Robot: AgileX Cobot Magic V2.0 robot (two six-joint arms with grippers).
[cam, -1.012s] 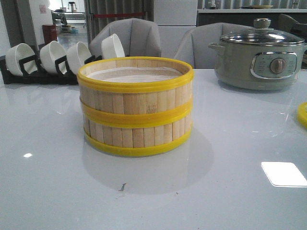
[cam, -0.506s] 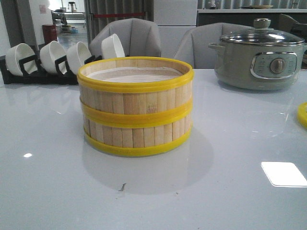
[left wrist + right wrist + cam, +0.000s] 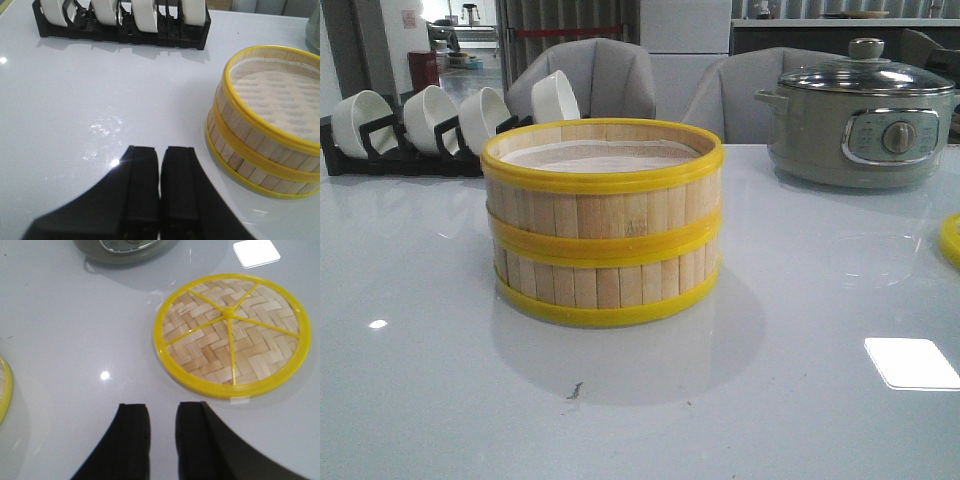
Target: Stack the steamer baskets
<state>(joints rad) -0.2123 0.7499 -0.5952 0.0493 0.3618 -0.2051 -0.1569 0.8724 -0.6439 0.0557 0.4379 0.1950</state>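
Note:
Two steamer baskets (image 3: 603,222) stand stacked one on the other in the middle of the table, pale slats with yellow rims and a white liner in the top one. The stack also shows in the left wrist view (image 3: 265,117), and a sliver of its rim shows in the right wrist view (image 3: 4,390). My left gripper (image 3: 160,152) is shut and empty above the bare table, apart from the stack. My right gripper (image 3: 162,410) is open and empty above the table, just short of the woven yellow-rimmed lid (image 3: 230,332). Neither gripper shows in the front view.
A grey electric pot with glass lid (image 3: 860,115) stands at the back right; its base shows in the right wrist view (image 3: 125,247). A black rack of white bowls (image 3: 430,125) stands at the back left, also in the left wrist view (image 3: 120,22). The lid's edge (image 3: 951,240) shows at the right.

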